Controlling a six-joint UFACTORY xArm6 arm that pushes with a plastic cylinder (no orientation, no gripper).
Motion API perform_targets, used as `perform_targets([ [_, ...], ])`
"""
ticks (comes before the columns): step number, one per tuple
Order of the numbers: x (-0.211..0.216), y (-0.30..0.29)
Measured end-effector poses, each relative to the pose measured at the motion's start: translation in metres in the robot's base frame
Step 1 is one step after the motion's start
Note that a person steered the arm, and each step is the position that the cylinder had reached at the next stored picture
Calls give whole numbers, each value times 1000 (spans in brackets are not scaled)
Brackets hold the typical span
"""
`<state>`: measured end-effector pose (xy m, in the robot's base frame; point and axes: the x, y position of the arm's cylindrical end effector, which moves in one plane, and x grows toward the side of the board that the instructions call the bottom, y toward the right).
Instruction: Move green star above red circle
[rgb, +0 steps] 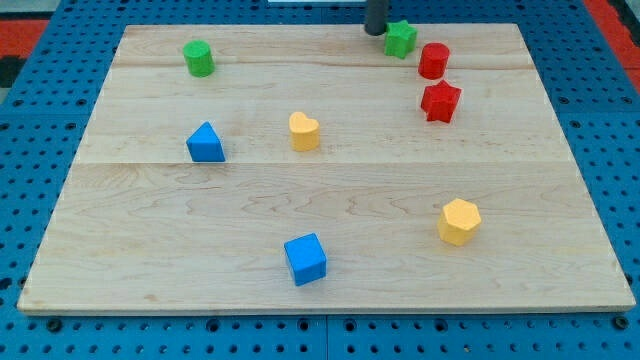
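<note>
Camera view: you see a wooden board (330, 200) on a blue pegged table (40, 110)
Green star (401, 38): at the view's top, just up-left of the red circle (433, 60)
My tip (375, 30): touching the star's left side; a bare rod, so no jaws to report
Around: red star (440, 101) below the circle; green cylinder (199, 58), blue triangle (205, 143), yellow heart (304, 131), blue cube (305, 258), yellow hexagon (459, 221) all well apart

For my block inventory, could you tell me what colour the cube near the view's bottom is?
Blue: the cube shows plainly in the camera view.
</note>
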<state>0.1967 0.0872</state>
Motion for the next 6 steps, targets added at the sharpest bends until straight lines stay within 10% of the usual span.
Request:
perform_targets([
  [3, 22, -57],
  [6, 20, 14],
])
